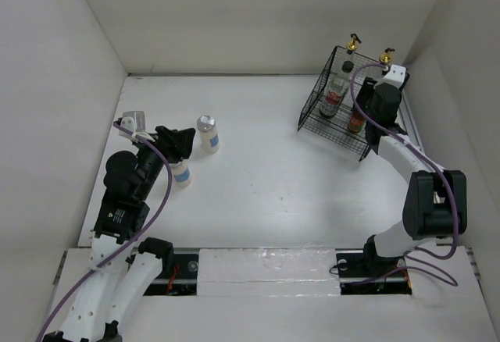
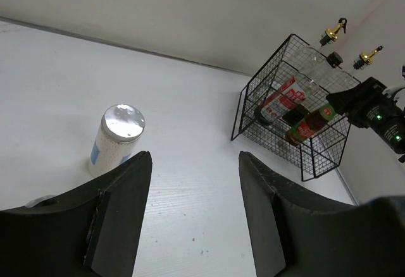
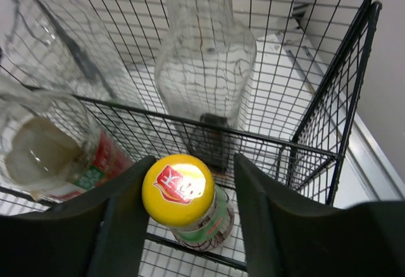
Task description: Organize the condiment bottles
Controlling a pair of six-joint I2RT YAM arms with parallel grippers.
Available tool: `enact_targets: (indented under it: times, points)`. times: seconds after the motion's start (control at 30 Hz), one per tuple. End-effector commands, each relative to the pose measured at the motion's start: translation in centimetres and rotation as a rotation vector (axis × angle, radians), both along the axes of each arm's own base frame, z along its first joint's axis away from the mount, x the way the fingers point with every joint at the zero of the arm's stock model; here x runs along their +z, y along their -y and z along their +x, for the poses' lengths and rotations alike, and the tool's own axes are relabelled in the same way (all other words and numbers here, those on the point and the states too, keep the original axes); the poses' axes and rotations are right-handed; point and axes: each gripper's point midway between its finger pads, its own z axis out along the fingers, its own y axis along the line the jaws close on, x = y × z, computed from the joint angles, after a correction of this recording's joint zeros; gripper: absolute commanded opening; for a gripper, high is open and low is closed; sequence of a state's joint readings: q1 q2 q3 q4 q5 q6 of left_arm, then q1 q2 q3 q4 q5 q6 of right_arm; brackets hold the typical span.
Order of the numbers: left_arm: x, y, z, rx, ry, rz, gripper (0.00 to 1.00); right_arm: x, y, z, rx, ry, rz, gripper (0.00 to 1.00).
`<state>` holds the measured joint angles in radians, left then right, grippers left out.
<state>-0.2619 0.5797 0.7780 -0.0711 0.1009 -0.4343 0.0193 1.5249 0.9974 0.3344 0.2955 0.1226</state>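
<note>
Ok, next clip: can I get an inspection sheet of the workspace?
Surface: white table, no spills seen.
Job's things: white bottle upright and second white bottle on the table; clear bottle, second clear bottle, third clear bottle and yellow-capped bottle in the wire basket.
Clutter: nothing seen.
Grippers: left gripper open, empty; right gripper open astride the yellow-capped bottle.
Cables: purple cables along both arms.
Surroundings: white walls.

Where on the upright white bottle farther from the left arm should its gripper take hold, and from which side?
Probably mid-body, below the silver lid. The white bottle stands upright and round, nothing touching it, so the open left gripper can come in level from the left, one finger on each side of the body.
</note>
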Motion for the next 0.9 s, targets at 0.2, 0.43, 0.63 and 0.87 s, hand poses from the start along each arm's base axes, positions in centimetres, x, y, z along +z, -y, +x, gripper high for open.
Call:
enact_targets:
  times: [0.2,0.43,0.63,0.87]
  points:
    - [1.3,0.1,0.0,-0.01,0.058,-0.001,0.53,9.9,-1.0,-1.0,0.016,0.247,0.023,0.75]
    - [1.5,-0.3,-0.1,0.009,0.067,-0.003,0.53,16.6,-3.8,-5.4,0.126,0.377,0.037,0.78]
    - [2.7,-1.6,-0.6,0.075,0.101,-0.015,0.52,16.3,-16.7,-8.1,0.713,0.368,0.061,0.24]
    - [2.6,-2.2,-0.9,0.108,0.102,-0.027,0.52,7.4,-35.8,-12.1,1.283,0.192,0.058,0.67]
